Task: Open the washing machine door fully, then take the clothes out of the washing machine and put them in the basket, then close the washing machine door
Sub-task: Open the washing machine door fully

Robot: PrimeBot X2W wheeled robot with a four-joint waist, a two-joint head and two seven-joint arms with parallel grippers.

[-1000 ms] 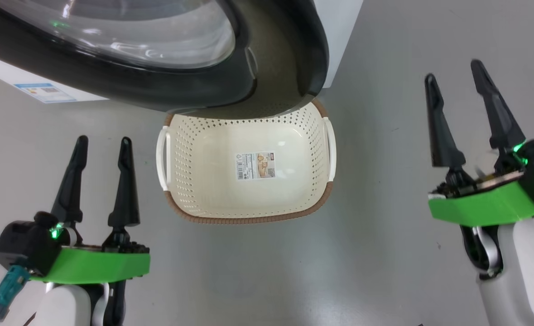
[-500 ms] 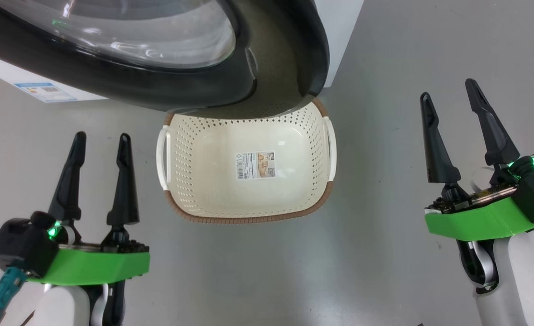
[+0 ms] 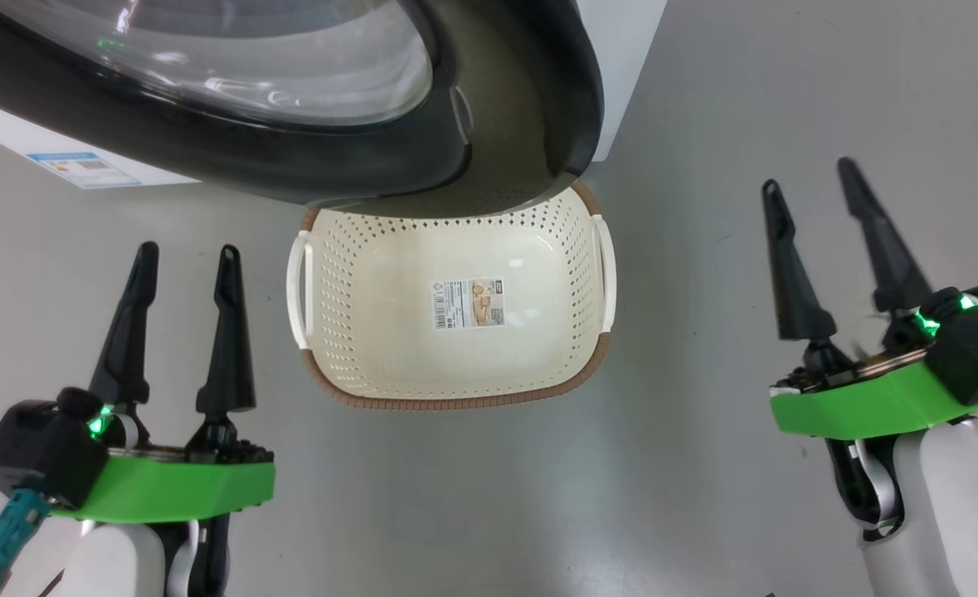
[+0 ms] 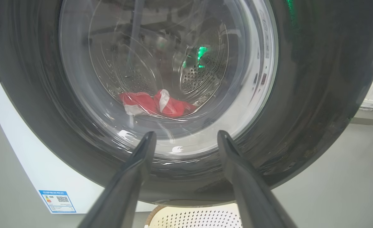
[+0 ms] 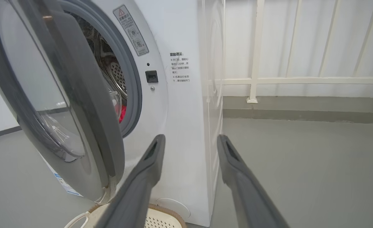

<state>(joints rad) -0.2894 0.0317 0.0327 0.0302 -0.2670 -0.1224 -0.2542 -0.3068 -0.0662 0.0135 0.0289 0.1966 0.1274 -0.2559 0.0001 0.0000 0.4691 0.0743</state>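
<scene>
The washing machine door, black-rimmed with a bulging glass window, stands partly open above the basket's far edge. The right wrist view shows the door swung out from the white washing machine, with a sliver of red clothes in the gap. Through the glass, the left wrist view shows the red-and-white clothes lying in the steel drum. The cream basket sits on the floor, nothing in it but its label. My left gripper is open and left of the basket. My right gripper is open to its right.
Grey floor spreads around the basket and to the right of the machine. A white railing runs along the wall behind. A blue label marks the machine's lower front. The door overhangs the basket's far rim.
My right gripper has drawn back towards me, lower in the head view and slightly left. The left gripper, door and basket have stayed put.
</scene>
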